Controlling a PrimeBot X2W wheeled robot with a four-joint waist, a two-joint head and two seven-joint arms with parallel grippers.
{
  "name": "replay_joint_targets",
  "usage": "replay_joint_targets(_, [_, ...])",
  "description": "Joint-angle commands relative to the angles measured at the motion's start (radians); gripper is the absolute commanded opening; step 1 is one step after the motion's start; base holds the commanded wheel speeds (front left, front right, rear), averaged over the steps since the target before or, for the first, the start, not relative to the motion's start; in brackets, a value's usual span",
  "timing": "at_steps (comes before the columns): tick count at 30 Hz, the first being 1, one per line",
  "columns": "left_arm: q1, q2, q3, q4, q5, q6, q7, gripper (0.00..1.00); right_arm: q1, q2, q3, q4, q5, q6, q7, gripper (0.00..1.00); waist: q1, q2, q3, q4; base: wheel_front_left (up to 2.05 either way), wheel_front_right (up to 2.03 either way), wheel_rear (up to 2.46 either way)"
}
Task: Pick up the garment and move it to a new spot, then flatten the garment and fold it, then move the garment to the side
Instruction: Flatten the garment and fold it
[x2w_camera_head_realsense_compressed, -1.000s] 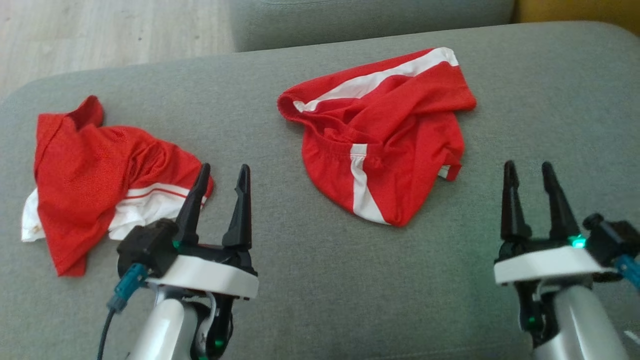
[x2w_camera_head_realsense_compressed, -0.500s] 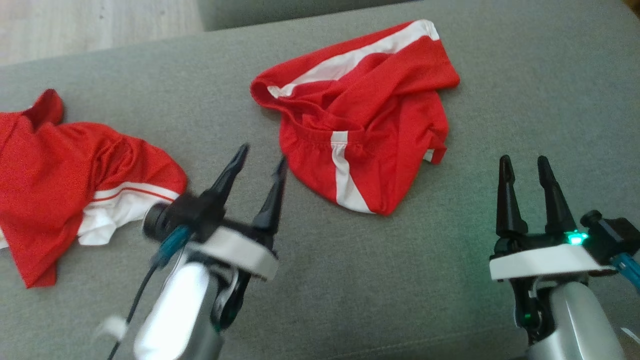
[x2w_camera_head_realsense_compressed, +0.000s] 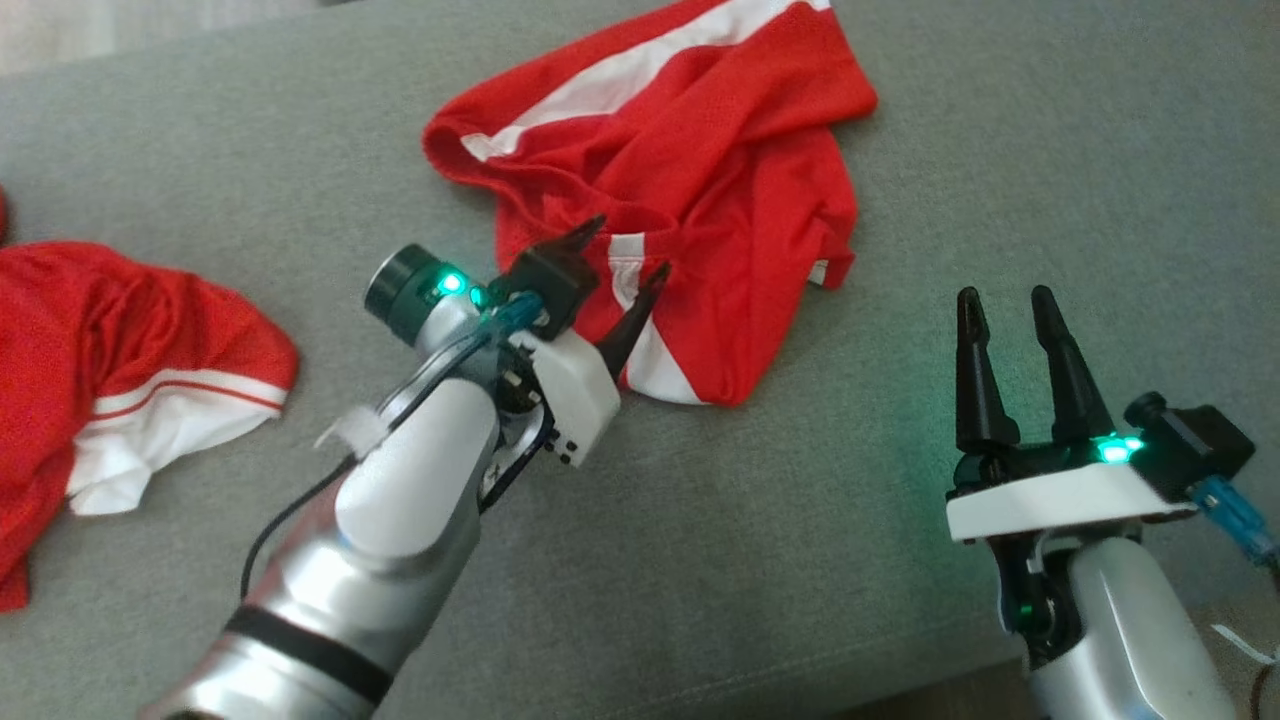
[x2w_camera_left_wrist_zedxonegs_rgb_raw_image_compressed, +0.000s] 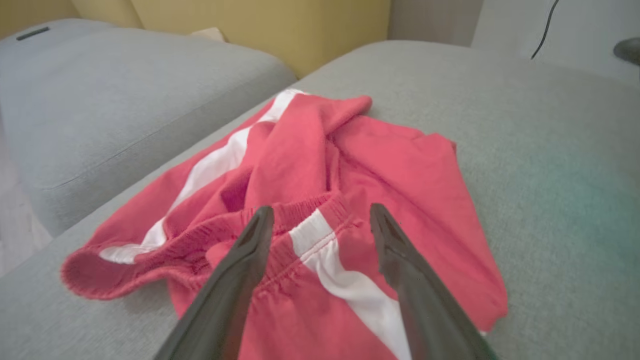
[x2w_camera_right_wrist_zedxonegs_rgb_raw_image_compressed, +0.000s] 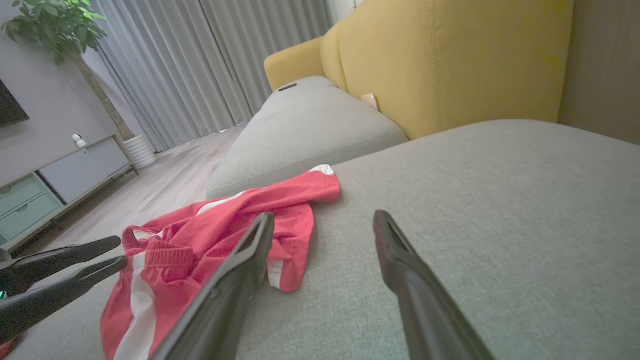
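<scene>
The garment is a crumpled pair of red shorts with white side stripes, lying on the grey cushion. My left gripper hangs open right over its elastic waistband, near the white stripe. In the left wrist view the waistband of the garment lies between and just beyond the spread fingers of the left gripper. My right gripper stands open to the right of the shorts, apart from them, with nothing in it. The right wrist view has the garment to the left of the right gripper, and the left gripper at the far left.
A second red garment with a white hem lies at the left of the cushion. Beyond the cushion stand another grey seat and a yellow sofa back. Wooden floor and a low cabinet lie further off.
The head camera has tilted, shifting the whole picture. My left arm has swung forward and to the right, from beside the left garment to over the shorts' waistband. The right gripper has stayed put.
</scene>
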Motion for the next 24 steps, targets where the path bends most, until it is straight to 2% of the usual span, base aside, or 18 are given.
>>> replay_joint_targets(1, [-0.054, 0.018, 0.016, -0.014, 0.003, -0.005, 0.006, 1.0, -0.03, -0.002, 0.027, -0.025, 0.009, -0.001, -0.011, 1.0, 0.0, 0.0, 0.013, -0.014, 0.0, 0.0, 0.0])
replay_joint_targets(9, [-0.167, 0.056, -0.068, 0.109, -0.02, -0.006, 0.048, 1.0, -0.042, -0.002, 0.038, -0.018, 0.022, -0.001, -0.014, 1.0, 0.0, 0.0, 0.032, -0.038, 0.0, 0.0, 0.0])
replay_joint_targets(18, [-0.207, 0.067, -0.14, 0.163, -0.074, -0.006, 0.042, 1.0, -0.043, -0.002, 0.024, -0.023, 0.024, -0.001, -0.015, 1.0, 0.0, 0.0, 0.028, -0.038, 0.0, 0.0, 0.0])
replay_joint_targets(19, [-0.21, 0.067, -0.152, 0.165, -0.083, -0.006, 0.041, 0.83, -0.044, -0.002, 0.023, -0.022, 0.024, -0.001, -0.015, 1.0, 0.0, 0.0, 0.027, -0.037, 0.0, 0.0, 0.0])
replay_joint_targets(20, [-0.212, 0.067, -0.162, 0.167, -0.091, -0.006, 0.039, 0.47, -0.044, -0.002, 0.023, -0.021, 0.024, -0.001, -0.015, 1.0, 0.0, 0.0, 0.026, -0.036, 0.0, 0.0, 0.0])
replay_joint_targets(21, [-0.214, 0.068, -0.171, 0.169, -0.099, -0.006, 0.037, 0.18, -0.044, -0.002, 0.022, -0.02, 0.023, -0.001, -0.015, 1.0, 0.0, 0.0, 0.025, -0.035, 0.0, 0.0, 0.0])
replay_joint_targets(22, [-0.216, 0.068, -0.18, 0.169, -0.108, -0.006, 0.034, 0.0, -0.044, -0.002, 0.022, -0.019, 0.023, -0.001, -0.015, 1.0, 0.0, 0.0, 0.024, -0.033, 0.0, 0.0, 0.0])
replay_joint_targets(24, [-0.218, 0.069, -0.194, 0.171, -0.123, -0.006, 0.028, 0.0, -0.044, -0.002, 0.019, -0.016, 0.022, -0.001, -0.015, 1.0, 0.0, 0.0, 0.022, -0.029, 0.0, 0.0, 0.0])
